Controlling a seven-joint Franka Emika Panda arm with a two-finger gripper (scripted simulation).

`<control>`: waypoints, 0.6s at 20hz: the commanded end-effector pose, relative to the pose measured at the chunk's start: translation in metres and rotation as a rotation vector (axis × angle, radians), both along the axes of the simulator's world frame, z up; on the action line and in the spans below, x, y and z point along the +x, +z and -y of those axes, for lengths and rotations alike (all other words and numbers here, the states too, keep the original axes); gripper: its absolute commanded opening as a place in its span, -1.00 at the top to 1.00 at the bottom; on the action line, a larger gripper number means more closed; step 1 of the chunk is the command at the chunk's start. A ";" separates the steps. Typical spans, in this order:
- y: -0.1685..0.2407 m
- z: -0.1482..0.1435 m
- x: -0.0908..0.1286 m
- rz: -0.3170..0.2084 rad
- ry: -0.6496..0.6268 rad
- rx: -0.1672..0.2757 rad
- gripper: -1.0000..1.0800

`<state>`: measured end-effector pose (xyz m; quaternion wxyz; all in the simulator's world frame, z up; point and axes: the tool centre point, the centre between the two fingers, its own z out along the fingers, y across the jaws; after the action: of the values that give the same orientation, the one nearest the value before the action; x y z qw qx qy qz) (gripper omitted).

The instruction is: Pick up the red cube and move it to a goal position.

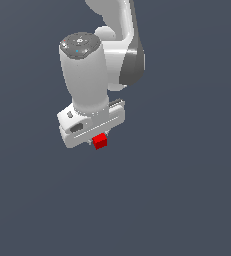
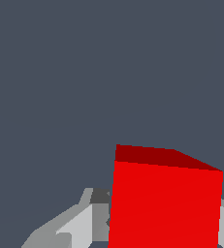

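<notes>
Red cube [image 1: 100, 141]: sits directly between the fingers [image 2: 91, 220] of the gripper [image 1: 98, 142], which are closed against its sides; cube faces roughly square to them; goal position not visible

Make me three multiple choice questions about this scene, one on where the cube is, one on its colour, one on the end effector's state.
1. Where is the cube?
A. beside the arm's base
B. at the end effector's tips
C. on top of the wrist

2. What colour is the cube?
A. red
B. green
C. blue

3. The end effector is:
A. wide open and empty
B. out of sight
C. shut on the cube

B: the red cube sits right under the end effector.
A: bright red in both views.
C: the wrist view shows grey fingers flanking the cube.
</notes>
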<state>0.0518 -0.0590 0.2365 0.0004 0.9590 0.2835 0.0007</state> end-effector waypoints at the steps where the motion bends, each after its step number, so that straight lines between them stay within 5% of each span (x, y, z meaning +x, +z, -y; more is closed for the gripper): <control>1: 0.019 -0.003 0.002 -0.001 0.000 0.000 1.00; 12: 0.054 -0.009 0.009 -0.001 0.000 0.000 1.00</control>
<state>0.0607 -0.0505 0.2888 0.0001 0.9589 0.2836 0.0003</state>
